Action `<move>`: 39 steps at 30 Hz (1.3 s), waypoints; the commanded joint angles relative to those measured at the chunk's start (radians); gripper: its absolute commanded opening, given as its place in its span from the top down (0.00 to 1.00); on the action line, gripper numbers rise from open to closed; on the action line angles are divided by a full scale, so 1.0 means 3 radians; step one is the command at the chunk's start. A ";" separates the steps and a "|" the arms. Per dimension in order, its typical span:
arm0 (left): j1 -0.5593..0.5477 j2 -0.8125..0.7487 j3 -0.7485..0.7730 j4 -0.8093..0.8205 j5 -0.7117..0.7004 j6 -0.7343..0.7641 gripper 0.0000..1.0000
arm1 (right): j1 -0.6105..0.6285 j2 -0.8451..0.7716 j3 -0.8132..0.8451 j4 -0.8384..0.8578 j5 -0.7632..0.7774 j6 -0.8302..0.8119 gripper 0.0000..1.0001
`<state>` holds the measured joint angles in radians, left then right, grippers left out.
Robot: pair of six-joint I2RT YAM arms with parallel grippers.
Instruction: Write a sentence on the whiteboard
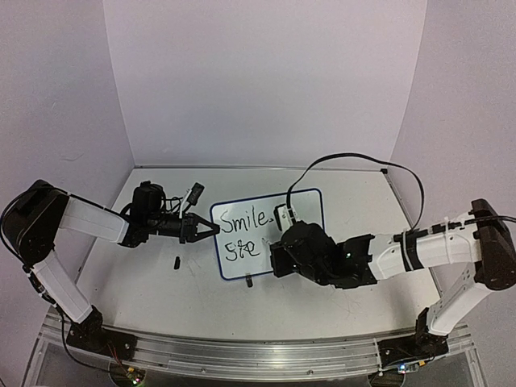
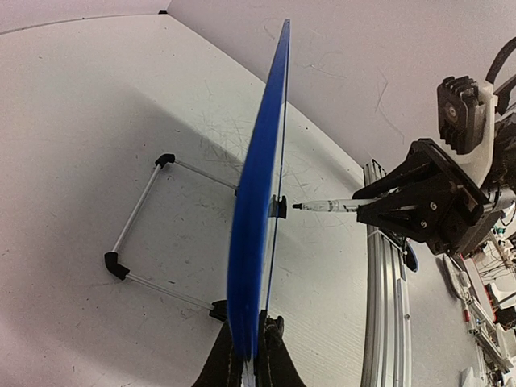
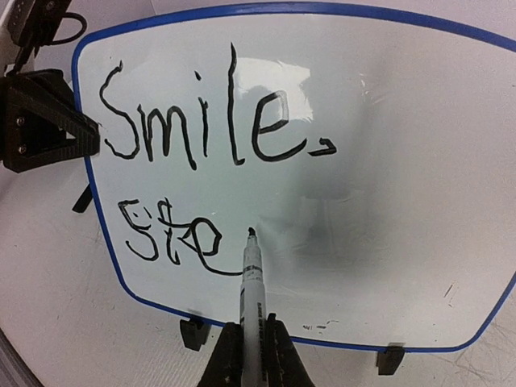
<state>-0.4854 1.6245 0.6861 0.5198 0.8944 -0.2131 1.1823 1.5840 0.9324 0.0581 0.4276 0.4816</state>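
Marker (image 3: 251,282) pinched tight in the right gripper (image 3: 252,332), tip right up at the whiteboard (image 3: 387,161) beside "Ste" in the sentence (image 3: 201,129), left gripper (image 2: 248,345) clamped on the board's blue edge.

Reads as glossy and smooth across the whiteboard (image 3: 387,201) face, with soft glare; looks like smooth blue plastic at the rim (image 3: 282,8). Appears as matt white, finely scratched, on the tabletop (image 2: 81,121). Shows bare polished metal rod with black plastic corners on the stand (image 2: 139,211). Presents white plastic on the marker (image 3: 251,278) barrel, bare grey metal on the rail (image 1: 242,355).
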 commanded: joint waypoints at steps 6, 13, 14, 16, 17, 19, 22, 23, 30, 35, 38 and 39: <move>-0.0023 0.0071 0.0035 -0.0193 -0.0237 0.0152 1.00 | -0.0024 0.0201 0.0200 0.0189 -0.0051 -0.0147 1.00; -0.0023 0.0086 0.0045 -0.0193 -0.0228 0.0157 1.00 | -0.0027 0.0230 0.0250 0.0220 -0.0009 -0.0197 1.00; -0.0023 0.0089 0.0045 -0.0193 -0.0228 0.0158 1.00 | -0.0029 0.0245 0.0267 0.0220 -0.0007 -0.0200 1.00; -0.0024 0.0084 0.0038 -0.0193 -0.0229 0.0158 1.00 | -0.0044 0.0277 0.0295 0.0220 0.0006 -0.0195 1.00; -0.0024 0.0081 0.0037 -0.0193 -0.0233 0.0159 1.00 | -0.0053 0.0288 0.0300 0.0218 0.0009 -0.0185 1.00; -0.0023 0.0075 0.0031 -0.0194 -0.0236 0.0162 1.00 | -0.0062 0.0305 0.0306 0.0204 0.0015 -0.0169 1.00; -0.0023 0.0069 0.0022 -0.0193 -0.0244 0.0163 1.00 | -0.0073 0.0332 0.0337 0.0122 0.0044 -0.0131 1.00; -0.0023 0.0068 0.0020 -0.0193 -0.0245 0.0163 1.00 | -0.0072 0.0345 0.0349 0.0081 0.0054 -0.0114 1.00; -0.0023 0.0077 0.0029 -0.0193 -0.0250 0.0168 1.00 | -0.0056 0.0325 0.0302 -0.0084 0.0043 0.0005 1.00; -0.0022 0.0065 0.0022 -0.0199 -0.0250 0.0163 1.00 | -0.0010 0.0320 0.0254 -0.0145 0.0015 0.0088 1.00; -0.0024 0.0058 0.0018 -0.0199 -0.0256 0.0163 1.00 | 0.0028 0.0325 0.0212 -0.0170 -0.0008 0.0143 1.00; -0.0023 0.0055 0.0019 -0.0199 -0.0256 0.0163 1.00 | 0.0036 0.0328 0.0197 -0.0179 -0.0016 0.0163 1.00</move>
<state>-0.4854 1.6245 0.6861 0.5159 0.8934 -0.2106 1.1798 1.6691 1.0030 0.0342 0.4135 0.4921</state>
